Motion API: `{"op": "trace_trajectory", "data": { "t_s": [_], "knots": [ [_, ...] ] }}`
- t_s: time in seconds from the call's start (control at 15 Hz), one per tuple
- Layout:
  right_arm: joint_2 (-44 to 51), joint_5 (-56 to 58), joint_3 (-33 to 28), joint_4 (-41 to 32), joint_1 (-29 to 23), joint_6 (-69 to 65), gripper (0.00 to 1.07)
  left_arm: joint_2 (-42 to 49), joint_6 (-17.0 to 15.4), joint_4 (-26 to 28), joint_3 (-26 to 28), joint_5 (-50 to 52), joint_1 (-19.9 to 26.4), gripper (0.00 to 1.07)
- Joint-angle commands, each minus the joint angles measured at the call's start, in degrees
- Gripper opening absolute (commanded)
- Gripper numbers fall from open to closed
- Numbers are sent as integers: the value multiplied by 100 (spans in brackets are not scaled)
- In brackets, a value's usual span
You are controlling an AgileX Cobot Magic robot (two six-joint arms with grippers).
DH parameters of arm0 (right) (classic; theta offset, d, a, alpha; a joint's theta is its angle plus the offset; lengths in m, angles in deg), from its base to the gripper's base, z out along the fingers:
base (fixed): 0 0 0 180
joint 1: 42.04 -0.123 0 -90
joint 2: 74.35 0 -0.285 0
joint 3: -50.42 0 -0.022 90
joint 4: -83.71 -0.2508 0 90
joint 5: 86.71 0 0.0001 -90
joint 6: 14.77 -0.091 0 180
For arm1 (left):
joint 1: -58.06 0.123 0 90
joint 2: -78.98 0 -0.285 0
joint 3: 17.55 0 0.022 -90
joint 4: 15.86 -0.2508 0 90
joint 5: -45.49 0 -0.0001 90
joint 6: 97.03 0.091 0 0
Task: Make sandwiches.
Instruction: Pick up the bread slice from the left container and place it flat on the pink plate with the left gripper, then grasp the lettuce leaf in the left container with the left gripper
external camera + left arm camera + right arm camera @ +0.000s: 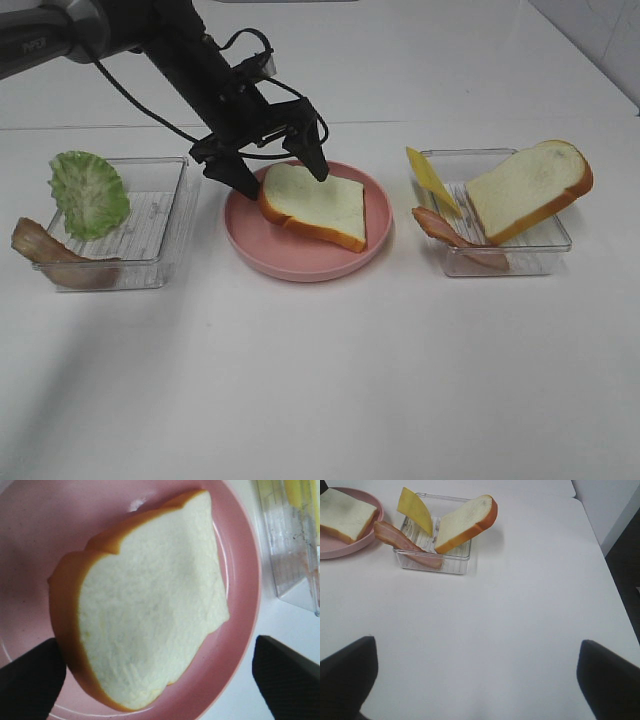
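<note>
my left gripper (282, 182), jaws spread, hangs over the bread slice (315, 205) lying tilted on the pink plate (240, 235), one finger at each side. my right gripper (477, 675), likewise spread, hovers above the table (485, 620). a second slice (528, 188), cheese (432, 180) and bacon (450, 238) lean in the right tray (555, 240); lettuce (90, 192) leans on the left tray (165, 215).

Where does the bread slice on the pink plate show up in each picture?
High view: bread at centre, on the pink plate.
Left wrist view: bread fills the middle.
Right wrist view: bread at the frame's edge, partly cut off.
Shared landmark: the pink plate under it.
</note>
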Motion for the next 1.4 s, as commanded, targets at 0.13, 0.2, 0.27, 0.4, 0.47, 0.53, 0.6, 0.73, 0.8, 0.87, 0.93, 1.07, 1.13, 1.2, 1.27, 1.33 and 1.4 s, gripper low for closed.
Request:
{"op": "trace_trajectory", "data": {
  "t_s": [0.13, 0.2, 0.27, 0.4, 0.47, 0.53, 0.6, 0.73, 0.8, 0.87, 0.93, 1.07, 1.13, 1.2, 1.27, 1.33, 1.4],
  "knots": [
    [120, -11, -6, 40, 6, 40, 99, 201, -86, -458, 17, -298, -6, 94],
    [120, -11, -6, 40, 6, 40, 99, 258, -189, -693, 17, -298, -17, 94],
    [120, -11, -6, 40, 6, 40, 99, 344, -189, -791, 17, -298, -17, 94],
    [120, -11, -6, 40, 6, 40, 99, 590, -189, -1117, 17, -298, -17, 93],
    [120, -11, -6, 40, 6, 40, 99, 762, -212, -1352, 23, -298, -11, 92],
    [120, -11, -6, 40, 6, 40, 99, 968, -298, -1627, 23, -298, 6, 89],
    [120, -11, -6, 40, 6, 40, 99, 1152, -338, -1919, 23, -298, 11, 87],
    [120, -11, -6, 40, 6, 40, 99, 1409, -384, -2097, 23, -298, 80, 87],
    [120, -11, -6, 40, 6, 40, 99, 1576, -390, -2068, 23, -298, 206, 87],
    [120, -11, -6, 40, 6, 40, 99, 1725, -407, -2051, 23, -298, 361, 87],
    [120, -11, -6, 40, 6, 40, 99, 1845, -418, -2023, 6, -298, 516, 87],
    [120, -11, -6, 40, 6, 40, 99, 2057, -418, -2068, -115, -298, 865, 87],
    [120, -11, -6, 40, 6, 40, 99, 2126, -418, -2074, -332, -298, 1169, 86],
    [120, -11, -6, 40, 6, 40, 99, 2131, -418, -2086, -407, -298, 1238, 84],
    [120, -11, -6, 40, 6, 40, 99, 2143, -418, -2149, -573, -298, 1358, 83],
    [120, -11, -6, 40, 6, 40, 99, 2149, -418, -2263, -773, -298, 1490, 82],
    [120, -11, -6, 40, 6, 40, 99, 2154, -418, -2441, -945, -298, 1593, 82]
  ]
}}
